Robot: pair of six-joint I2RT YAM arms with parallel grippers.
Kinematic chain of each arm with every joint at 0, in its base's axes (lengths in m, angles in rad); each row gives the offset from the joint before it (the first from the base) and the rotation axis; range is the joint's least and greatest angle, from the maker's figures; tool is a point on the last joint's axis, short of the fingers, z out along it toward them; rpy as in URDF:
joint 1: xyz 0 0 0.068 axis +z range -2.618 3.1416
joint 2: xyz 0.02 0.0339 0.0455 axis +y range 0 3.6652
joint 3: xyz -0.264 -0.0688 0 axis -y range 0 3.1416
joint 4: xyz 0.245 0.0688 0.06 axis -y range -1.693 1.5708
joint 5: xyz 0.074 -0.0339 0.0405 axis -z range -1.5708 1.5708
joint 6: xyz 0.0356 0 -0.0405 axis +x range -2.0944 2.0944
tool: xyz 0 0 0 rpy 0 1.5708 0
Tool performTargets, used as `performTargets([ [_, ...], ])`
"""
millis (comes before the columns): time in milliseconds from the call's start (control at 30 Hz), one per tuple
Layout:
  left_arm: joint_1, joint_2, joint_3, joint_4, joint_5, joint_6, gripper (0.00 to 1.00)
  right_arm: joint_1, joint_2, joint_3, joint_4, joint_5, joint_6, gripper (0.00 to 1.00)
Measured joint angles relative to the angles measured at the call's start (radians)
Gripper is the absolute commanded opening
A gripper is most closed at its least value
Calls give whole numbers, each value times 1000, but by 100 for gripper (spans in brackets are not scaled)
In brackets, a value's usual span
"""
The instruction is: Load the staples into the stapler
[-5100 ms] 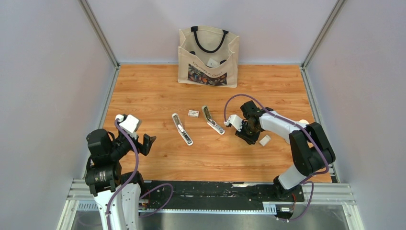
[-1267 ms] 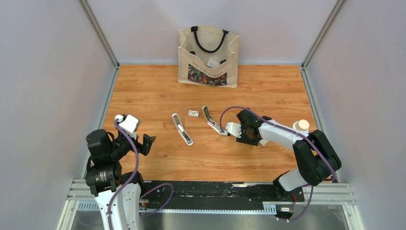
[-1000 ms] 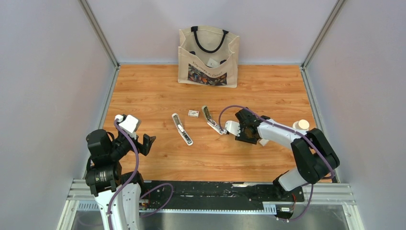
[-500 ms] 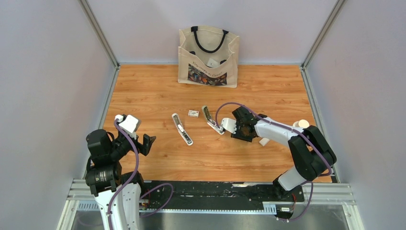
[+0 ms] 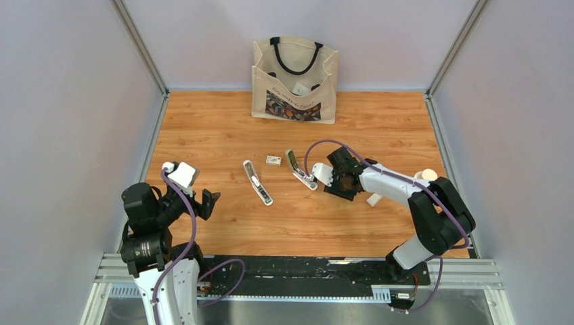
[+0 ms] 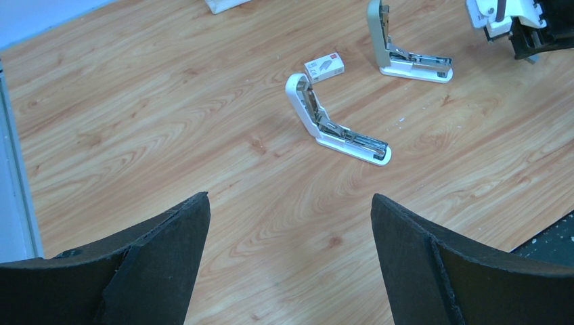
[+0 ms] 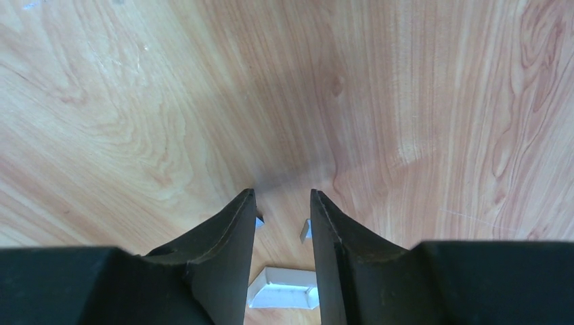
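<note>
Two white staplers lie hinged open on the wooden table, one (image 5: 258, 182) left of centre and one (image 5: 300, 169) to its right, also in the left wrist view (image 6: 336, 128) (image 6: 406, 57). My right gripper (image 5: 338, 184) hovers just right of the right stapler, tilted down. Its jaws (image 7: 282, 193) stand narrow, and the staples (image 7: 306, 230) show as small grey metal bits against both inner faces near the tips. My left gripper (image 5: 208, 201) (image 6: 289, 196) stays open and empty at the near left, apart from everything.
A small staple box (image 5: 273, 160) (image 6: 324, 67) lies between the staplers. A white open tray (image 5: 374, 199) (image 7: 284, 288) sits to the right of my right gripper. A pale roll (image 5: 426, 175) stands at the right edge. A canvas tote bag (image 5: 295, 79) stands at the back.
My right gripper has travelled left with its narrow jaws opened a little, closing in on the right stapler. The left arm and both staplers have not moved.
</note>
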Motion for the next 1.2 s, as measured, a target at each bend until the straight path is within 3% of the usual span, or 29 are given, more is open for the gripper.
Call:
performTargets([
  [267,0,0,0,0,3,0,96,-109,0,162,-102,-67,227,40],
  [500,0,0,-5,0,7,0,96,-189,-4,175,-162,-187,390,40],
  [1200,2,0,-5,0,7,0,96,-224,123,175,-217,-238,532,37],
])
